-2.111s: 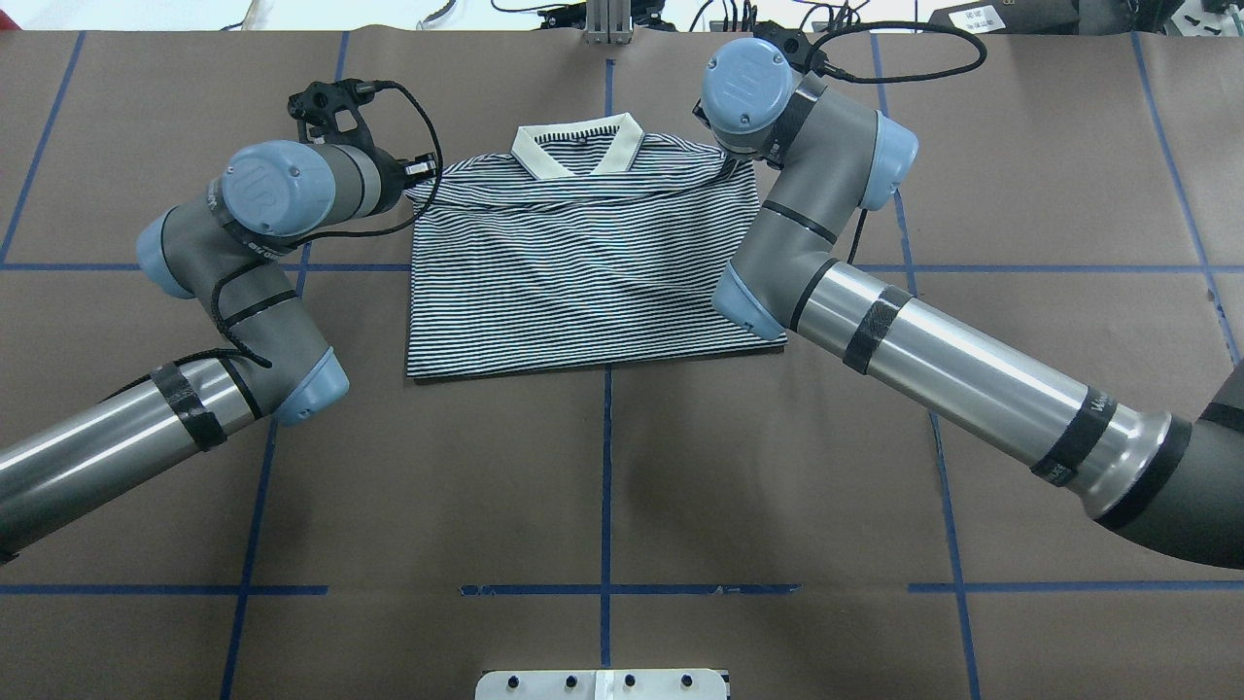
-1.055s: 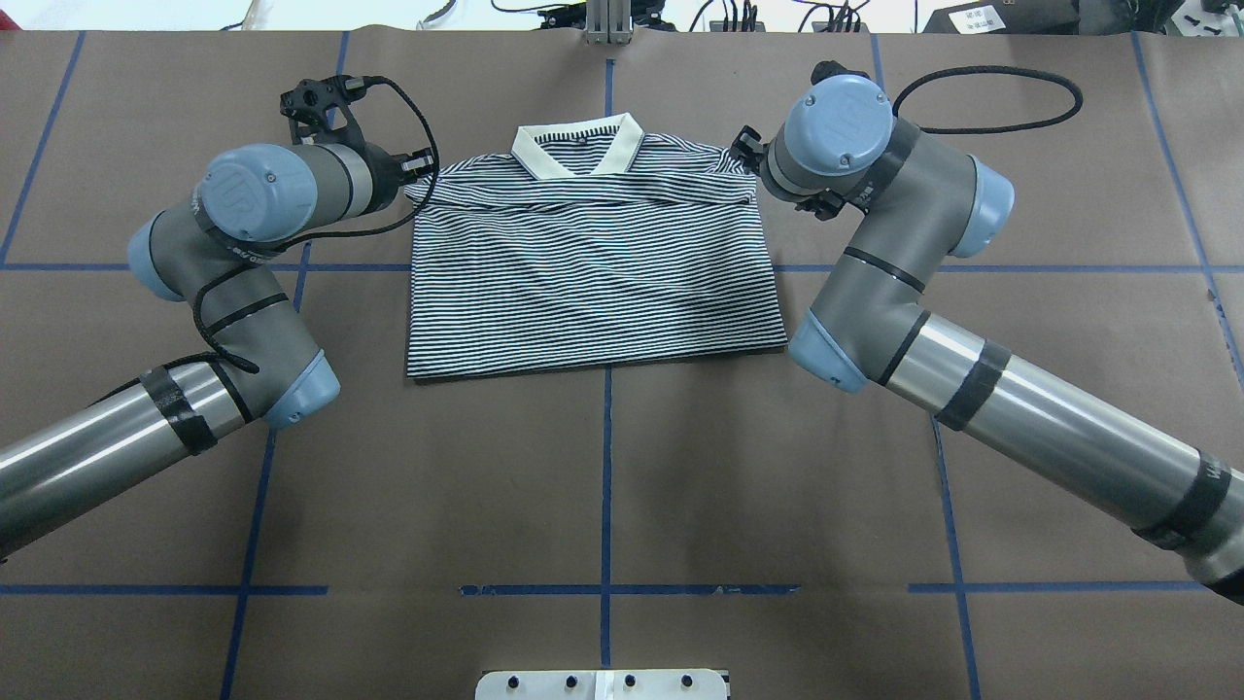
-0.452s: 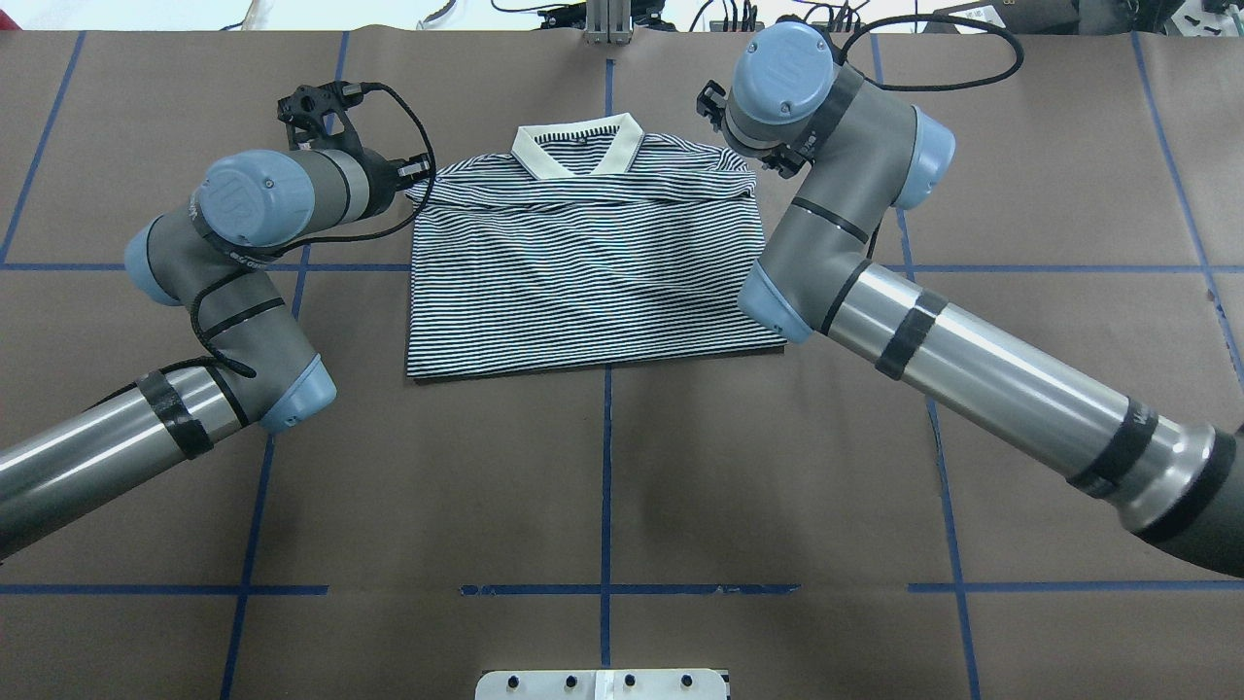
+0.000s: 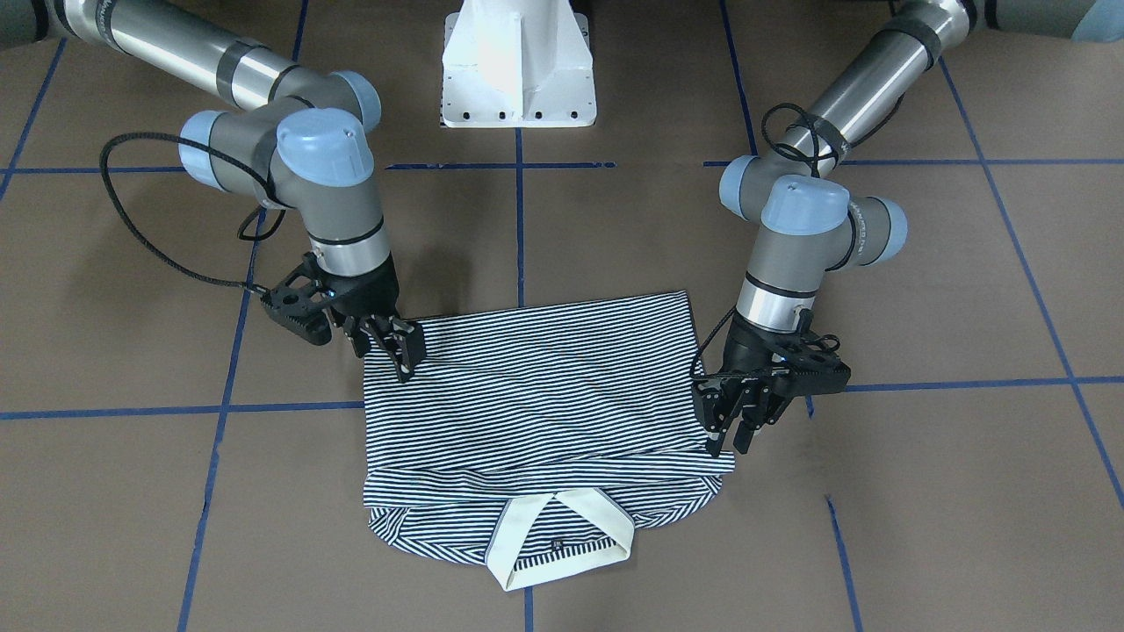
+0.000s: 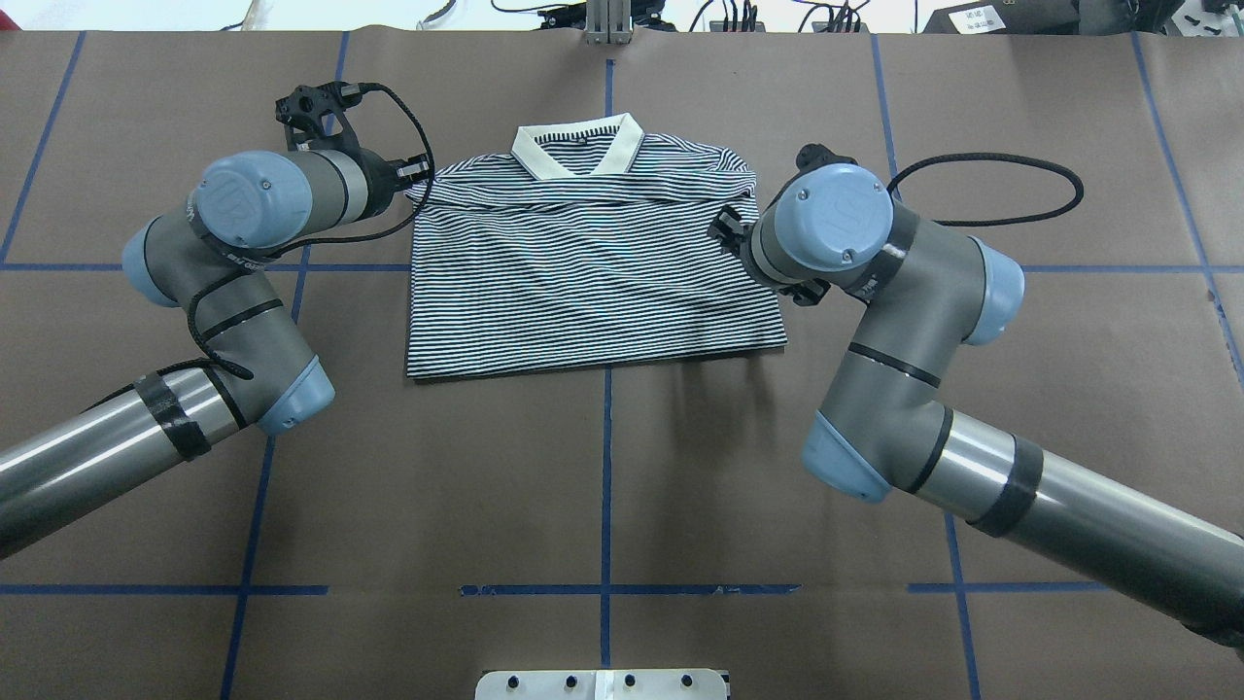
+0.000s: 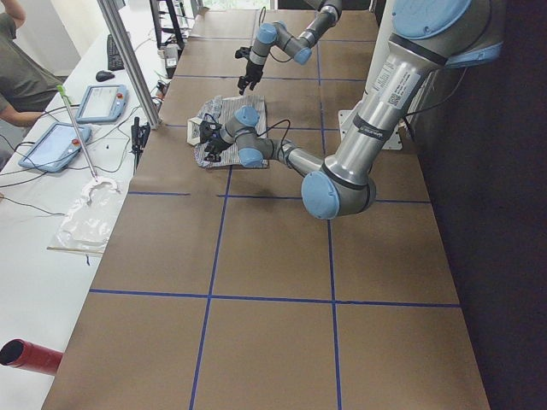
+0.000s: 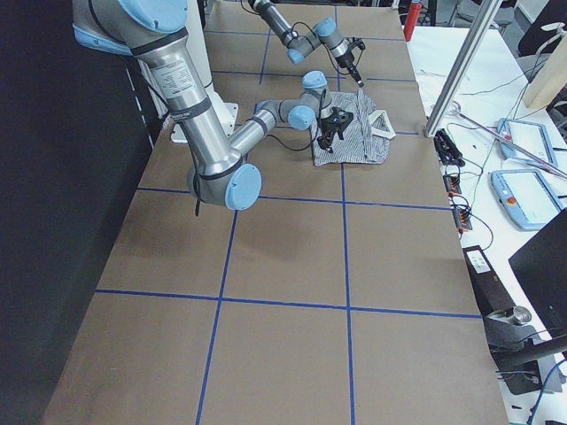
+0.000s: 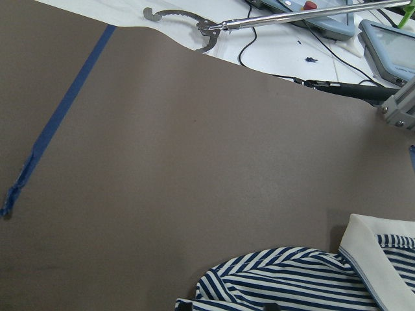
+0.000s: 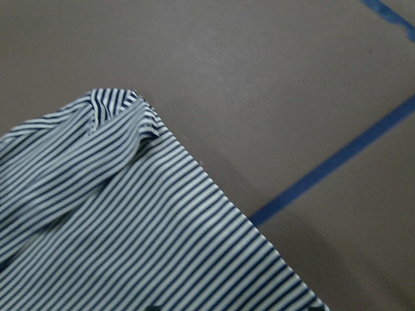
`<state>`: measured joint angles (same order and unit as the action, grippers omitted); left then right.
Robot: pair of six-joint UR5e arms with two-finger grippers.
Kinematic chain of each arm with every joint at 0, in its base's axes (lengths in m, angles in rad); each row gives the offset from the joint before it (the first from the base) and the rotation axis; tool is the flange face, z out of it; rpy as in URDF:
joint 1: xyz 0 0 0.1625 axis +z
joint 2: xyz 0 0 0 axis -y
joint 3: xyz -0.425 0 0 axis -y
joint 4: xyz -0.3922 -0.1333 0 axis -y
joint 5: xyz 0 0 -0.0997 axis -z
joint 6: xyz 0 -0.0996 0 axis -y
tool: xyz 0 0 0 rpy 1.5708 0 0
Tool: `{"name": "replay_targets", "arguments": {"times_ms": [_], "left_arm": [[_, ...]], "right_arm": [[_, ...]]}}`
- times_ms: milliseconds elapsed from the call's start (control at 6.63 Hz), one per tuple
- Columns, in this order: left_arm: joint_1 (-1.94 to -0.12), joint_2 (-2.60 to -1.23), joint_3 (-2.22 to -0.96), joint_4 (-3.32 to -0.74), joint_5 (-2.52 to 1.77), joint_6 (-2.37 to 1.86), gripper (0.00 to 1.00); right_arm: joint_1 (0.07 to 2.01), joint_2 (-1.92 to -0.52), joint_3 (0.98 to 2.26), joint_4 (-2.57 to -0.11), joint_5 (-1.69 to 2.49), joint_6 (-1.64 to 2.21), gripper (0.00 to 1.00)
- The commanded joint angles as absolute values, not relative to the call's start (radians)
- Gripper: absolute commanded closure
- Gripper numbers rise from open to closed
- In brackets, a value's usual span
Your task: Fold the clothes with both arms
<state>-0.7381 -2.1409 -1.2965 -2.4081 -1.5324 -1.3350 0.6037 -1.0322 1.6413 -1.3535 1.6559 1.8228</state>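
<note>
Shirt: You had a short-sleeved polo shirt [image 5: 593, 282] with thin navy-and-white stripes lying flat mid-table. It was folded into a rough rectangle, with its plain cream collar [image 5: 580, 146] on the side away from the robot.
Left arm: Your silver-grey left arm [image 5: 248, 321] with light blue joint caps had its black left gripper [image 4: 731, 430] at the shirt's side edge, near the collar end.
Right arm: The matching right arm [image 5: 894, 389] held its right gripper [image 4: 399, 351] over the opposite side edge.

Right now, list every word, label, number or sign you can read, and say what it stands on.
"UR", faintly embossed, on the blue cap of the left arm.
White lettering on that arm's black band: too small to read.
White label beyond the far edge of the table: too blurred to read.
Nothing readable on the shirt.
</note>
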Motion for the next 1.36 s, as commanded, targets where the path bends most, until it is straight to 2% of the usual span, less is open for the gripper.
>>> {"name": "replay_targets", "arguments": {"times_ms": [0,452,603,905,1055,1206], "left_arm": [[-0.739,-2.140,-1.305,-2.407,-1.531,-1.336,0.53],[-0.739,-2.132,-1.334,-2.402,-1.528,-1.336,0.53],[-0.738,-2.132,-1.336,-2.402,-1.528,-1.336,0.53],[-0.739,-2.132,-1.336,-2.402,-1.528,-1.336,0.53],[-0.739,-2.132,-1.339,-2.402,-1.528,-1.336,0.53],[-0.739,-2.132,-1.341,-2.402,-1.528,-1.336,0.53]], "right_arm": [[0.566,-1.078,1.686,-1.374,1.652,1.874,0.23],[0.568,-1.081,1.632,-1.373,1.657,1.876,0.27],[0.566,-1.083,1.625,-1.373,1.657,1.876,0.30],[0.566,-1.085,1.620,-1.374,1.657,1.876,0.43],[0.566,-1.083,1.621,-1.376,1.658,1.876,0.75],[0.566,-1.086,1.620,-1.373,1.660,1.875,1.00]]}}
